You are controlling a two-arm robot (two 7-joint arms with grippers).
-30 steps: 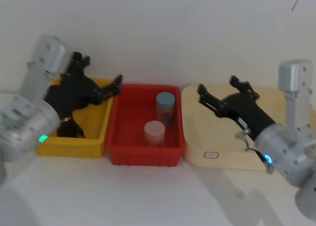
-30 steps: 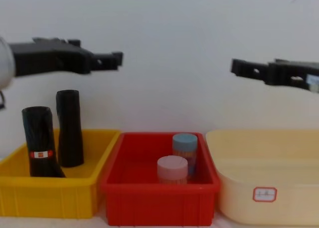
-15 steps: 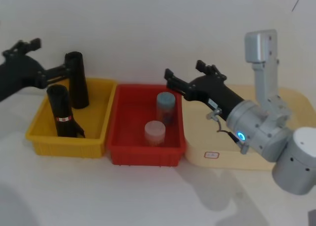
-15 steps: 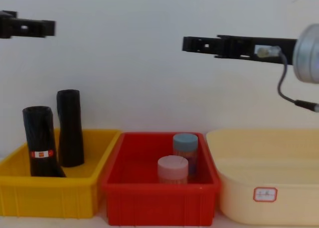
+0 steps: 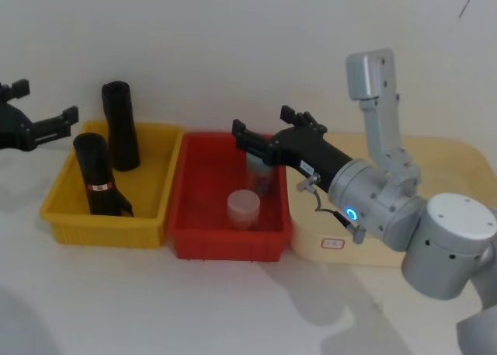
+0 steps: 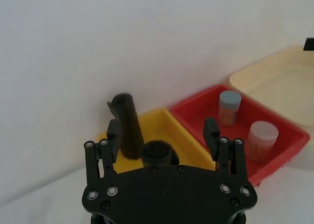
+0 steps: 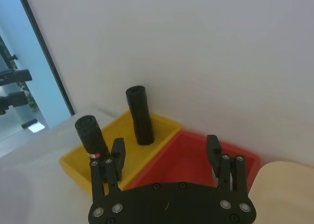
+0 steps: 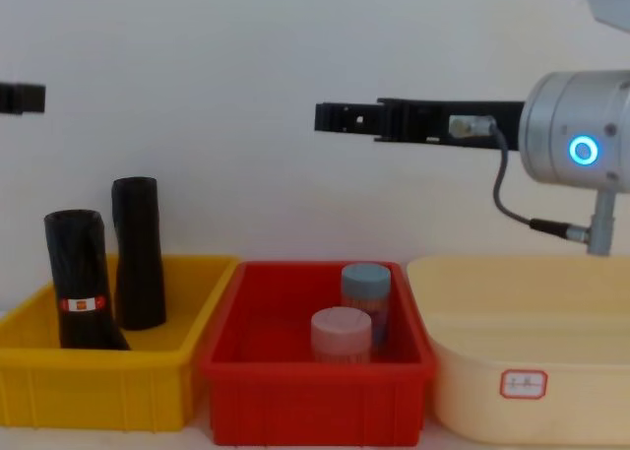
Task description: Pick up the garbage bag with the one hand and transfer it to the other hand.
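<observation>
Garbage bag [image 5: 95, 168] — black roll, red-white band — upright; left hand [image 6: 162, 131], right hand [image 7: 165, 145] spread, empty.

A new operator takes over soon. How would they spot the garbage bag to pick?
Start at the yellow bin, leftmost of three in a row. Two black rolls stand in it; the garbage bag is the nearer one, wearing a narrow red-and-white label band that the plain black roll behind lacks.

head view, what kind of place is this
Probably a lab test bench, not a home: a yellow bin, red bin and cream tub lined up on a white table against a blank wall, with the left gripper and right gripper held open above.
</observation>
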